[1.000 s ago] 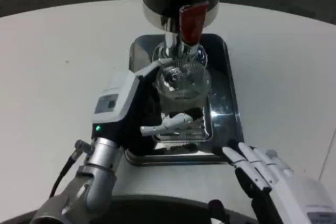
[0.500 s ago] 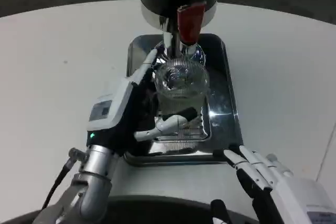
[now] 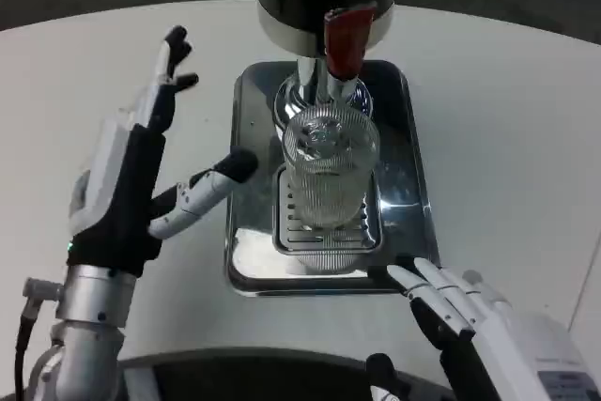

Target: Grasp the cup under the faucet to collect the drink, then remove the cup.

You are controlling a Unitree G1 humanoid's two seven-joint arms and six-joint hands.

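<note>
The ribbed glass cup (image 3: 328,168) stands on the drip tray (image 3: 409,196) under the faucet (image 3: 344,42) — ungrasped, so collecting and removing remain — with the left hand (image 3: 141,161) spread empty at nine o'clock and the right hand (image 3: 451,302) flat, holding nothing, at five.

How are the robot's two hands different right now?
The left hand is raised beside the tray, fingers spread wide; the right hand lies low near the tray's front corner, fingers straight and close together. The left hand shows a dark side, while the right hand shows white fingers. Both hold nothing, and neither touches the cup.
</note>
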